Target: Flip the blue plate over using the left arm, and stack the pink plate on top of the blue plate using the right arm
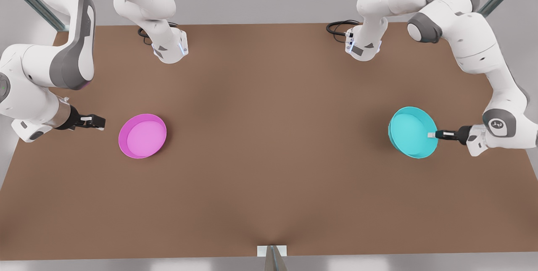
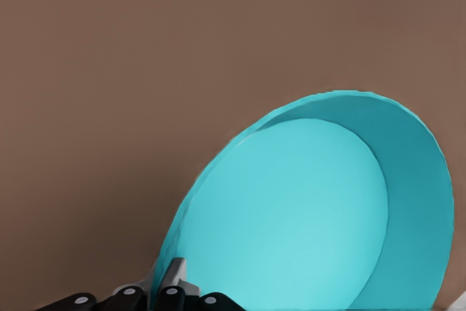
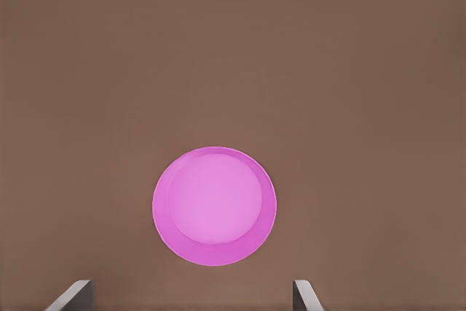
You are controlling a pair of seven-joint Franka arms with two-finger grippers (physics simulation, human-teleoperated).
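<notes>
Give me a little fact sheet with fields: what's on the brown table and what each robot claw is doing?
Blue plate: round shallow cyan dish, tilted up off the table, at the front view's right.
Pink plate: round shallow magenta dish, flat, open side up, at the front view's left.
Left gripper: shut on the blue plate's rim.
Right gripper: open, beside the pink plate, apart from it.
Table: brown surface.
</notes>
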